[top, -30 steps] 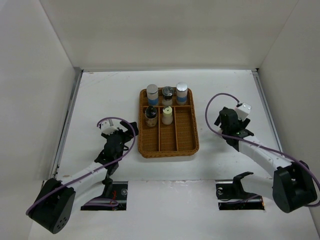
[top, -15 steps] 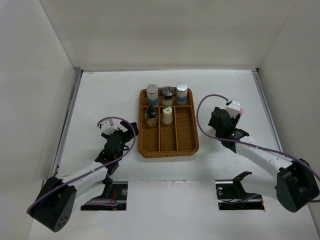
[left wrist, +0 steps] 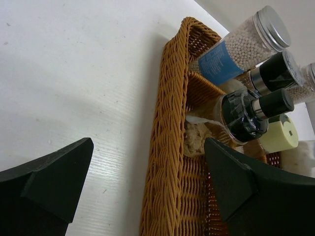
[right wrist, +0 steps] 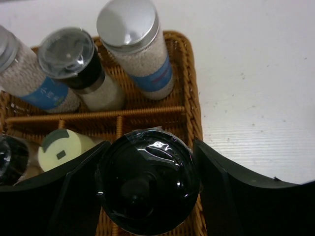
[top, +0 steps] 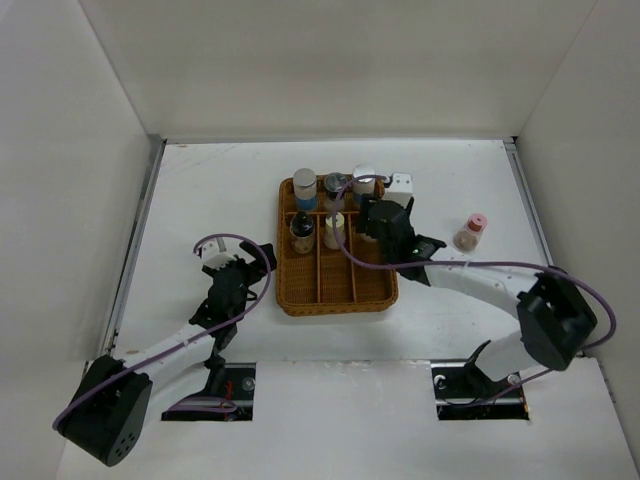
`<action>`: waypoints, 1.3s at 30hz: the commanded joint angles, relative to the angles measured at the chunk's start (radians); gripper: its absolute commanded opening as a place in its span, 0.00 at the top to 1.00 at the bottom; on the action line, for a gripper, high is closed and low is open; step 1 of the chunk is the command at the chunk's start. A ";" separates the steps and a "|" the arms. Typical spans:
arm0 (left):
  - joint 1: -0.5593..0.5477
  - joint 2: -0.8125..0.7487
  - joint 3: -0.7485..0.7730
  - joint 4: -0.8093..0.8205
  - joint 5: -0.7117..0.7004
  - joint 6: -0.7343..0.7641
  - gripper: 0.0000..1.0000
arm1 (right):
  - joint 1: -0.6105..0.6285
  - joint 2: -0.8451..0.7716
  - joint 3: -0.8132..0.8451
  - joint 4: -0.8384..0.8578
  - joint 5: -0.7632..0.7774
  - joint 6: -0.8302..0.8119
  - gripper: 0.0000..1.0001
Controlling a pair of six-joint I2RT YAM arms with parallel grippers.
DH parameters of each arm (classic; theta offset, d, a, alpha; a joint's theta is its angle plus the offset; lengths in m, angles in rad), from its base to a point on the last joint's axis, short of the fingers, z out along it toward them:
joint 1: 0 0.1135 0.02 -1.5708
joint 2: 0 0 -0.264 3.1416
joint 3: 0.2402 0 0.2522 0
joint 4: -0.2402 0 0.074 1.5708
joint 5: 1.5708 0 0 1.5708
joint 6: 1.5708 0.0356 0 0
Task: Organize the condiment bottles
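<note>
Your right claw is clenched on a dark-capped bottle above the wicker tray. Your left claw gapes empty beside it. The pink-capped bottle stands apart on the table.

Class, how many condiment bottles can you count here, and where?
7. Wicker tray, back row: two silver-capped bottles, a dark-capped bottle. Front: a dark-capped grinder, a cream-capped bottle. The right hand holds a black-capped bottle over the tray. A pink-capped bottle stands on the table.

Rough wicker tray, glossy black bottle cap, metal lids.
</note>
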 commanded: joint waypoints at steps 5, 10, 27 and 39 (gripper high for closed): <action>0.009 -0.013 0.009 0.043 0.007 0.002 0.00 | -0.004 0.150 0.089 0.137 -0.055 -0.026 0.49; 0.008 0.007 0.014 0.051 0.003 0.002 0.00 | -0.018 0.207 0.096 0.141 -0.061 -0.014 0.39; 0.006 -0.004 0.009 0.052 0.004 -0.001 0.00 | -0.243 -0.184 -0.081 0.118 0.037 -0.026 0.14; 0.003 0.027 0.014 0.062 0.025 -0.010 0.00 | -0.584 -0.120 -0.110 -0.028 0.221 -0.051 0.06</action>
